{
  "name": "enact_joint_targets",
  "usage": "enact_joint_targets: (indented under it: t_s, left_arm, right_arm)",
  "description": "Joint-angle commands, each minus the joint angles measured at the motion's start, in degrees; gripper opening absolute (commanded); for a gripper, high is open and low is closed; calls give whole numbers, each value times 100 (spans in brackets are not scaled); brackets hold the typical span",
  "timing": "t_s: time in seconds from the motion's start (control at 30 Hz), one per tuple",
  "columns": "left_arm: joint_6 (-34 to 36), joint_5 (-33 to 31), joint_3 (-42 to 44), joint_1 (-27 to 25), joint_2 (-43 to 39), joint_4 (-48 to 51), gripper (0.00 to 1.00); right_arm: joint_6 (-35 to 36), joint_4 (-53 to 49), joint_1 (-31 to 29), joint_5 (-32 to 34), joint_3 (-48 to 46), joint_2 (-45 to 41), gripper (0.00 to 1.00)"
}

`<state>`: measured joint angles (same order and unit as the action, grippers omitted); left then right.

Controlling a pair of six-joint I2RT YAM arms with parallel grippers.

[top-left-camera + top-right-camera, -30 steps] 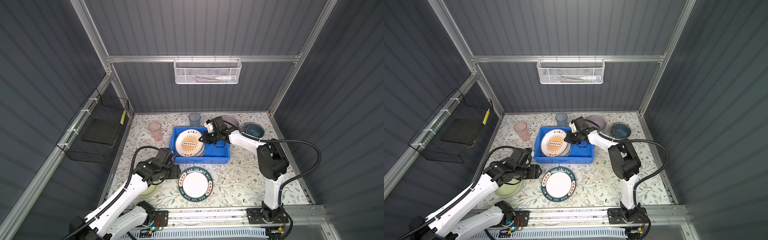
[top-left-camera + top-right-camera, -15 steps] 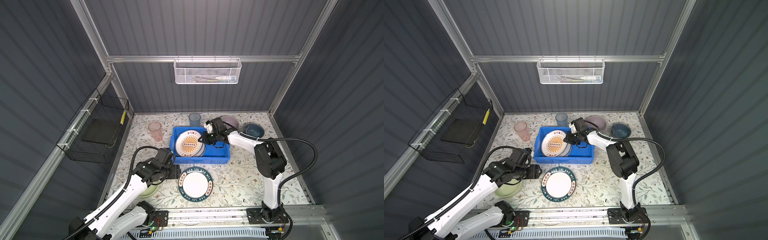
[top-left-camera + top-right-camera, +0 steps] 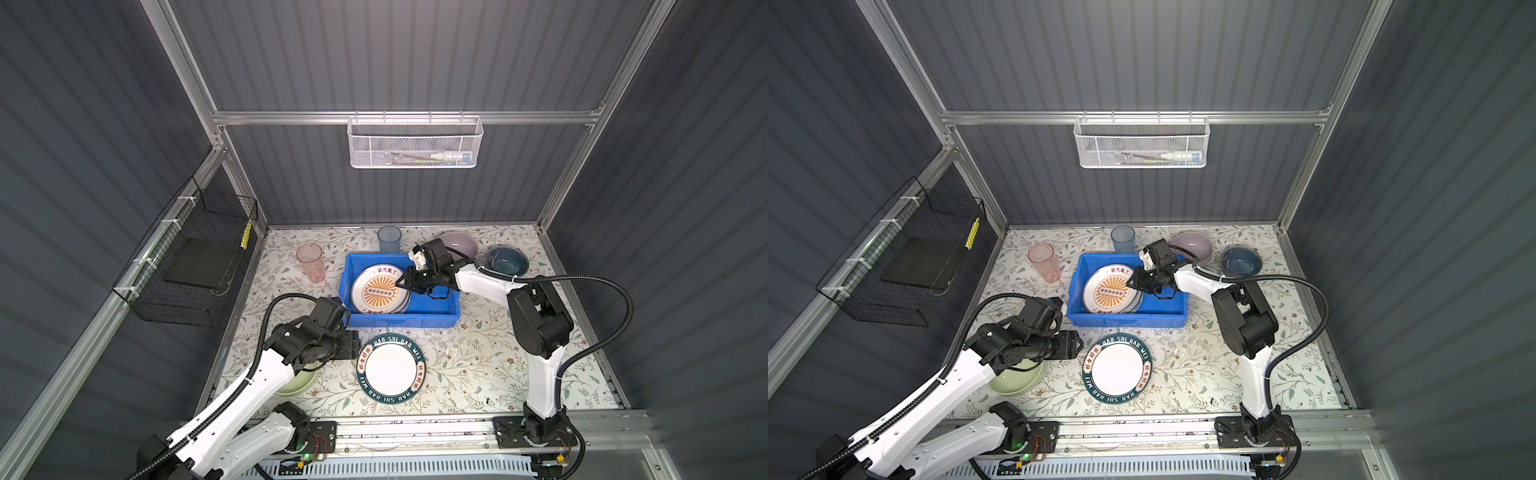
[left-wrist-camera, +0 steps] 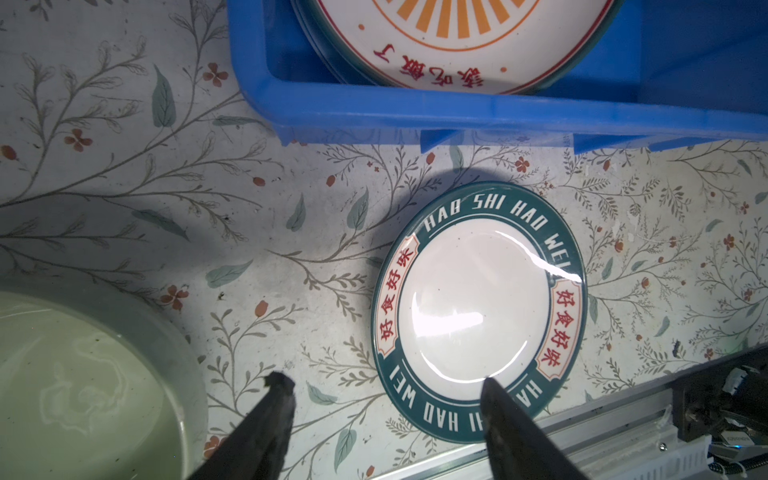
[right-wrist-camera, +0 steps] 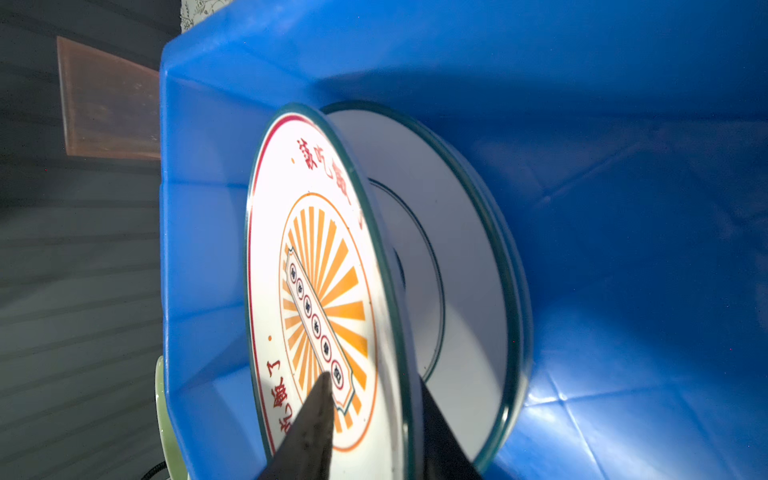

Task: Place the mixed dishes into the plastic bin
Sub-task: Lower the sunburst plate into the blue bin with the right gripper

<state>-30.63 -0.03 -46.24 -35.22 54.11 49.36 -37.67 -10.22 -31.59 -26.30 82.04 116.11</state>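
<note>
The blue plastic bin (image 3: pixel 432 309) (image 3: pixel 1125 320) holds the white emblem plate (image 3: pixel 376 291) (image 5: pixel 291 249), which leans on another plate (image 5: pixel 469 270). My right gripper (image 3: pixel 400 284) (image 5: pixel 374 378) stands open astride the emblem plate's rim, one finger on each side. My left gripper (image 3: pixel 355 345) (image 4: pixel 383 381) hangs open and empty over the table between the green bowl (image 3: pixel 297 382) (image 4: pixel 83 395) and the lettered-rim plate (image 3: pixel 390 368) (image 4: pixel 478 307). Behind the bin are the blue tumbler (image 3: pixel 389 239) and pink bowl (image 3: pixel 461 243), with the pink tumbler to its left and the dark-blue bowl (image 3: pixel 508 259) to its right.
A black wire basket (image 3: pixel 195 266) hangs on the left wall and a white mesh basket (image 3: pixel 415 143) on the back wall. The arms' base rail (image 3: pixel 415 428) runs along the table's front edge.
The right gripper's jaws have parted around the emblem plate's rim, and the plate has settled lower in the bin. The left arm has barely moved.
</note>
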Motion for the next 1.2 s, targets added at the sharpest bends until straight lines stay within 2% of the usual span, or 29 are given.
enact_joint_targets:
  t_s: [0.0, 0.2, 1.17]
  left_arm:
    - [38, -9, -143, -29, -24, 166, 72]
    - [45, 3, -139, -29, 52, 127, 72]
    - [-48, 242, 116, -29, 90, -59, 72]
  right_arm:
    - [183, -229, 4, 136, 26, -76, 36]
    - [328, -521, 3, 316, 50, -159, 42]
    - [275, -617, 1, 540, -47, -387, 55]
